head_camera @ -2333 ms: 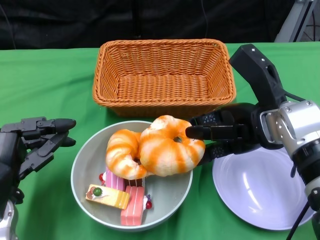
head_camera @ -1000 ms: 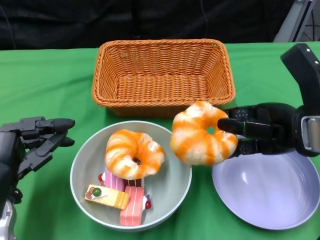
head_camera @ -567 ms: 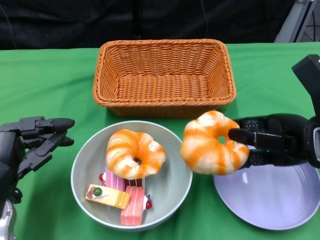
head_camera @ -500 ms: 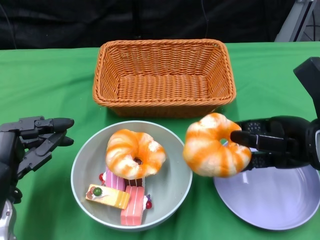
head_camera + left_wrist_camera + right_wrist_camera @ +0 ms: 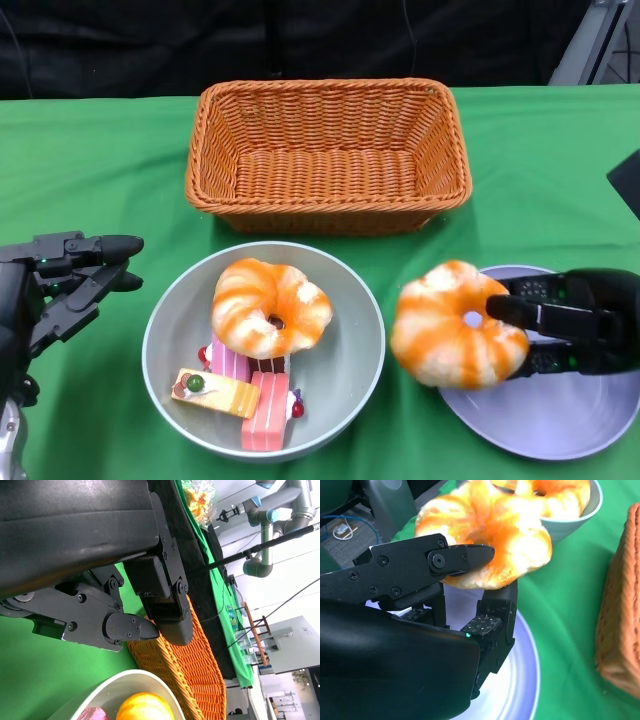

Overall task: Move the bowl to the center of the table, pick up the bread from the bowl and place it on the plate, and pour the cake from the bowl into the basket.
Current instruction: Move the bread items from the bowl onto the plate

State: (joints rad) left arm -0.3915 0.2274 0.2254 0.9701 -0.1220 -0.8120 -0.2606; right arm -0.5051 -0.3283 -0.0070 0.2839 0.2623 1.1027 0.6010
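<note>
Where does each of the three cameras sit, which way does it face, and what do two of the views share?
Head view: above the table, looking down at basket, bowl and plate; both robot hands show.
Right wrist view: behind the right robot hand, looking along its fingers at the held bread over the plate.
Left wrist view: behind the empty left robot hand, facing the basket and bowl rim.
Shared: head and right wrist views both show the held bread.
</note>
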